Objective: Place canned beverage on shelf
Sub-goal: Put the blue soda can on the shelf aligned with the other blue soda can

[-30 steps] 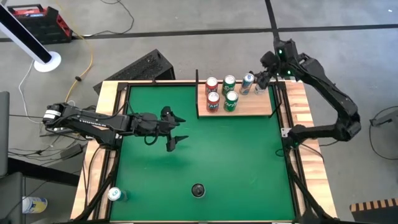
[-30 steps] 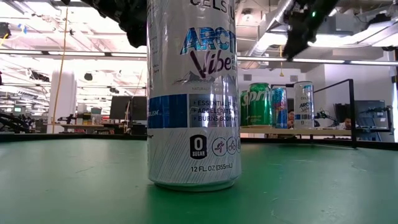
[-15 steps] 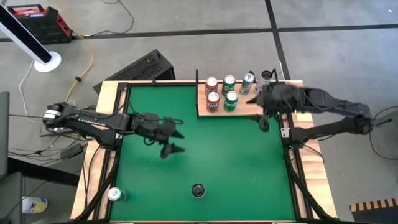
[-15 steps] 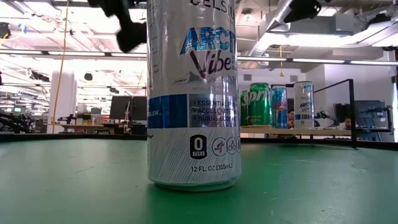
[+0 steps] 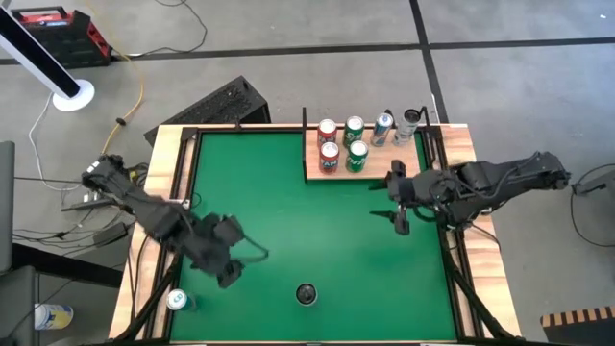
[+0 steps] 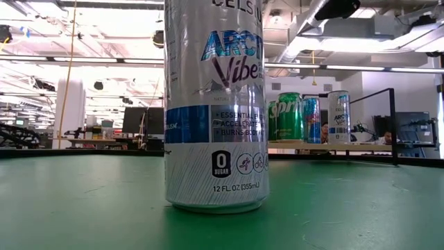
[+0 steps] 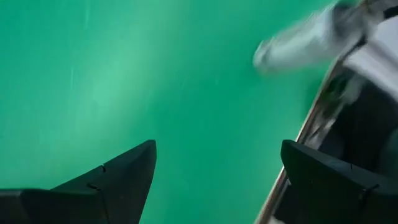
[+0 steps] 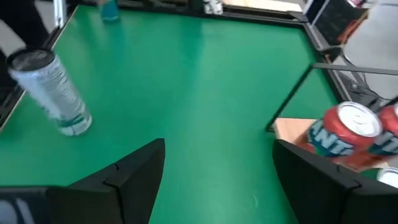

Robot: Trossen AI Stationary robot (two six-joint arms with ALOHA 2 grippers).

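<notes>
The light-wood shelf (image 5: 404,163) stands at the table's far right and holds several cans, among them a silver can (image 5: 413,119) at its far right corner. A tall silver can (image 5: 306,293) stands on the green table near the near edge and fills the low view (image 6: 215,104). Another can (image 5: 178,301) stands at the near left corner. My left gripper (image 5: 235,269) is open and empty, over the table just right of that corner can (image 7: 298,40). My right gripper (image 5: 389,197) is open and empty, over the table just near of the shelf (image 8: 292,127).
Red cans (image 8: 348,127) on the shelf's left end are away from my right gripper (image 8: 217,155). The shelf's black upright posts (image 5: 305,144) stand at its ends. The table's black rail and wooden border (image 5: 168,192) run along the left side.
My right gripper has left the shelf's far right end and come toward the near edge, down over the green table; the silver can stands alone on the shelf there. My left gripper has swung from the table's middle toward the near left corner can.
</notes>
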